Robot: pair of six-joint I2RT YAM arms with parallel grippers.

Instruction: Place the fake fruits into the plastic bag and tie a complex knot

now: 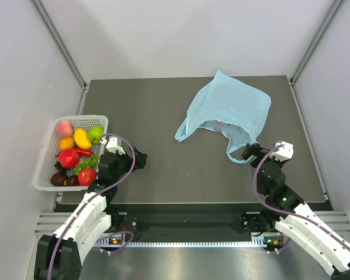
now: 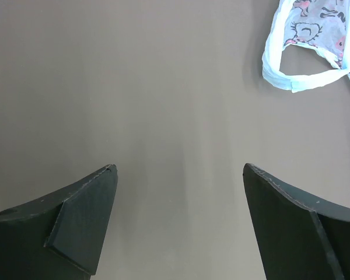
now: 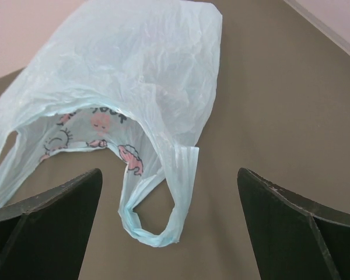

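The light-blue plastic bag lies flat on the dark table at the back right, mouth toward me, both loop handles untied. Its near handle lies between my right gripper's open fingers, untouched. The right gripper sits at the bag's near right corner. The fake fruits lie in a white mesh basket at the left: peach, mango, green apple, red apples, grapes, plum. My left gripper is open and empty beside the basket, over bare table. The bag's other handle shows far ahead.
White walls enclose the table on three sides. The basket stands at the table's left edge. Bare dark table lies between the two grippers.
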